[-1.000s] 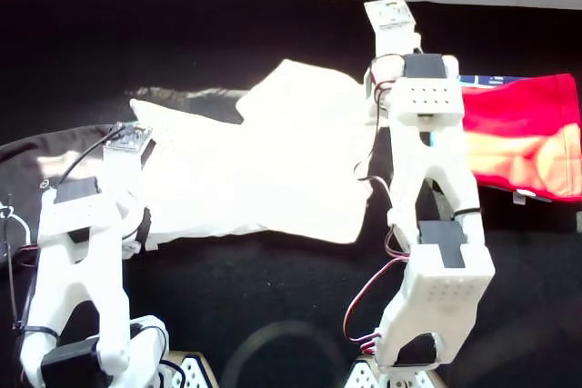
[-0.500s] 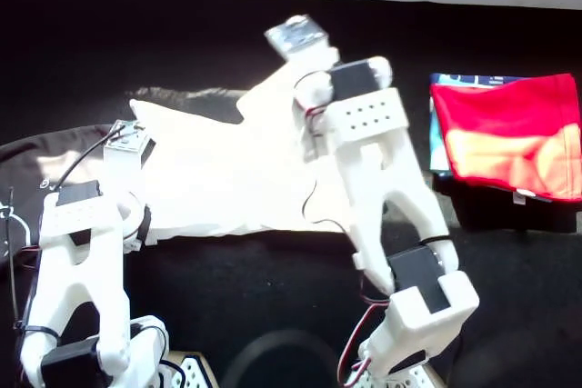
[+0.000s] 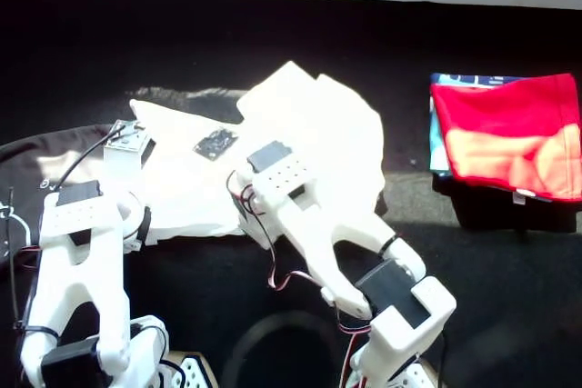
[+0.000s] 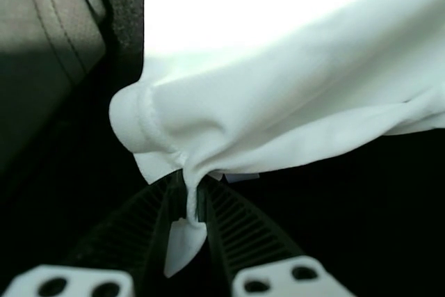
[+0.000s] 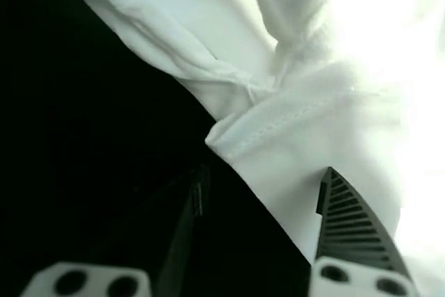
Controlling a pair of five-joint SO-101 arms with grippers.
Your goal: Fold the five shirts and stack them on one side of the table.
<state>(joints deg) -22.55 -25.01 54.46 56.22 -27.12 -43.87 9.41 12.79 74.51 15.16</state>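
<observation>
**White shirt mid-fold: one corner pinched, second grasp pending**

White shirt (image 3: 309, 152): spread across the middle of the black worktop (image 3: 182, 34), bunched and partly doubled over at its far end.

Left gripper (image 4: 186, 203): clamped narrow on a hemmed corner of the white shirt, a small tongue of cloth poking out between the jaws.

Right gripper (image 5: 264, 186): jaws wide, holding nothing, poised over a stitched edge of the same shirt where cloth meets bare worktop. Seen from above, right arm stretched across the shirt toward the left arm's side.

Judged step: securing a second hold on the near edge so the fold can be drawn over.

To do it well:
- Lower until one jaw slides beneath the stitched edge, then close on that single layer only.
- Keep the left pinch firm and low, so the hem stays taut and straight between the two holds.
- Lift both holds together and level, or risk a skewed crease.
- Watch for the bunched folds nearby catching in the jaws.

Holding places: finished stack on the right arm's side of the worktop, with red shirt (image 3: 509, 134) on top, a blue edge (image 3: 455, 79) behind, and a black layer (image 3: 482, 206) beneath. Dark shirt (image 3: 27, 156) lying loose by the left arm, apparently not yet folded.
</observation>
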